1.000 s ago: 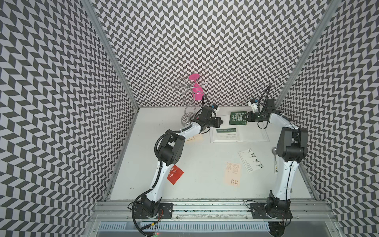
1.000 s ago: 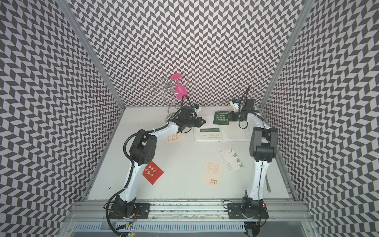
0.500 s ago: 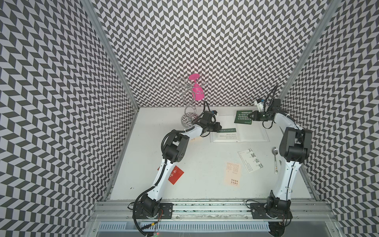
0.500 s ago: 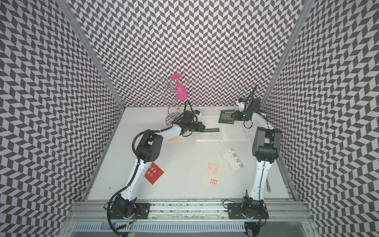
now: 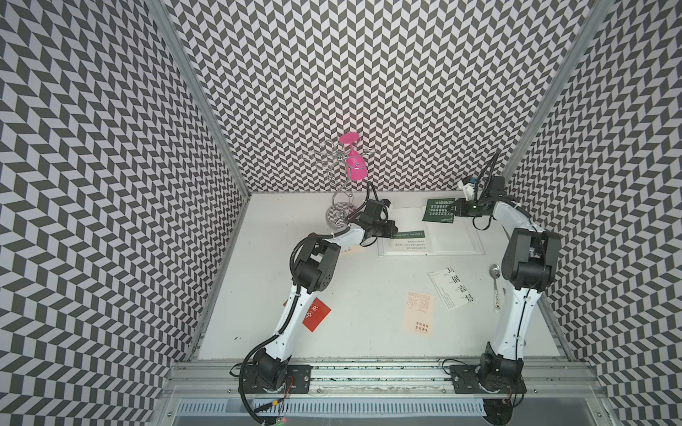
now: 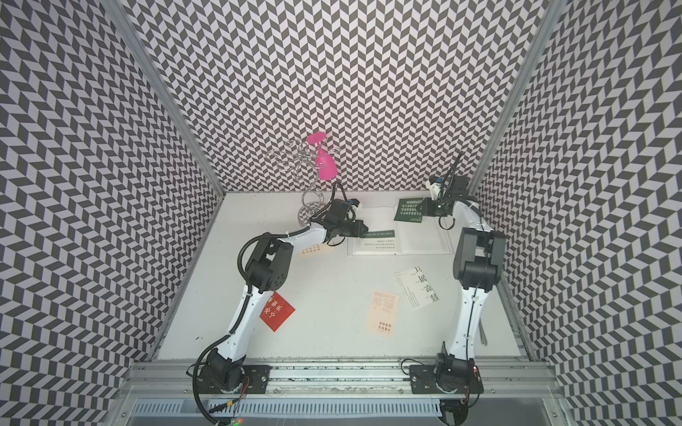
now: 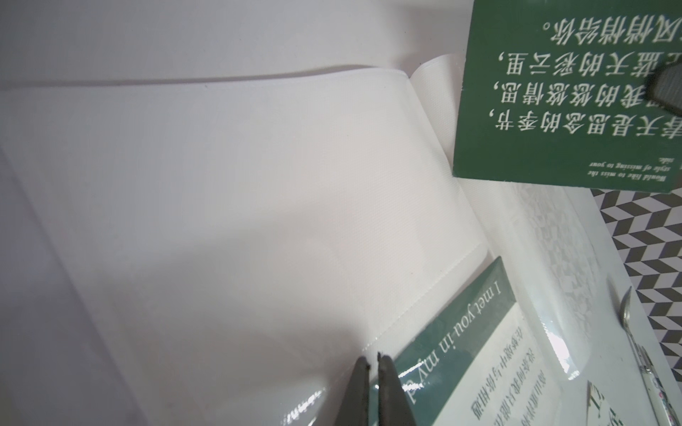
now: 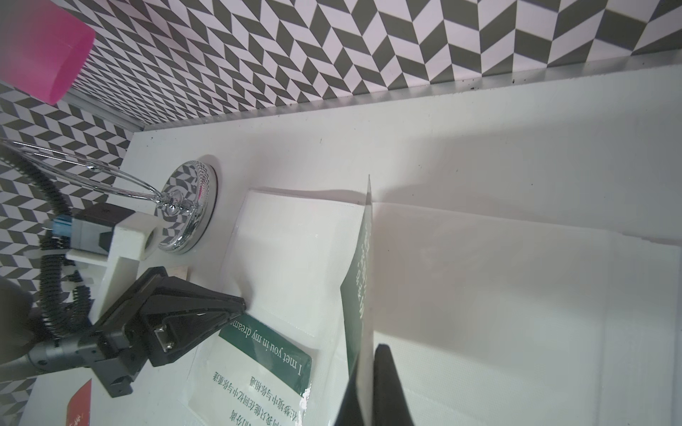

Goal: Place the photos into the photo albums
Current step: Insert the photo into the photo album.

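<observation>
The photo album [image 5: 455, 241] lies open and flat in the upper middle of both top views, close to the back wall. The right gripper [image 5: 457, 208] hangs over its upper right corner, fingers clamped on the right edge of the dark green card [image 5: 438, 211]. The card reaches leftward above the right-hand page. The right wrist view shows it almost edge-on [image 8: 360, 287], lifted clear of the page.

The green-banded card [image 5: 409, 241] sits in a clear pocket on the lower part of the left-hand page. The left gripper [image 5: 395, 234] points at that card's left end, at the pocket's edge. In the left wrist view its fingers [image 7: 100, 394] are together but for a hairline slit, with nothing visible between them. Whether the tips touch the plastic I cannot tell.

The remaining cards lie loose on the table [image 5: 354, 280]. A cream card [image 6: 313, 250] is half hidden under the left arm, left of the album. The red card [image 5: 317, 315] is at lower left, partly under the same arm. The peach card [image 5: 419, 313] and the white card with black characters [image 5: 452, 289] lie near each other, right of centre and below the album. A spoon [image 5: 495, 289] lies to their right, beside the right arm.

A wire stand [image 5: 337, 217] with a pink glass [image 5: 356, 168] hanging upside down rises just behind the left gripper, beside the album's upper left corner.
</observation>
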Controlling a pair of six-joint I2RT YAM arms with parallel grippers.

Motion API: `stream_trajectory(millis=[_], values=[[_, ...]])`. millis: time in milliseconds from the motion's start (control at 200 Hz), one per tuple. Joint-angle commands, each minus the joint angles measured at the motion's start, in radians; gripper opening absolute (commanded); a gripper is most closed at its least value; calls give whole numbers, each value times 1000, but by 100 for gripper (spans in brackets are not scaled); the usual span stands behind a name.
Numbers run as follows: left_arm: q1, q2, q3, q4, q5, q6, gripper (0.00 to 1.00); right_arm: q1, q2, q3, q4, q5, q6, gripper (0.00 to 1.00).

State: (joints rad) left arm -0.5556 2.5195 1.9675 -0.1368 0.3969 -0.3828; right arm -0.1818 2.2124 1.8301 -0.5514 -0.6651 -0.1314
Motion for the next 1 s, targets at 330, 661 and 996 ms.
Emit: stream_trajectory(millis=[330, 661, 996], values=[[13, 3, 2, -88, -51, 13, 11, -4, 71, 58, -56, 12, -8, 0], [17, -8, -11, -90, -55, 1, 11, -2, 152, 149, -119, -54, -3, 0], [18, -19, -14, -102, -52, -7, 11, 6, 198, 171, -188, -60, -52, 0]])
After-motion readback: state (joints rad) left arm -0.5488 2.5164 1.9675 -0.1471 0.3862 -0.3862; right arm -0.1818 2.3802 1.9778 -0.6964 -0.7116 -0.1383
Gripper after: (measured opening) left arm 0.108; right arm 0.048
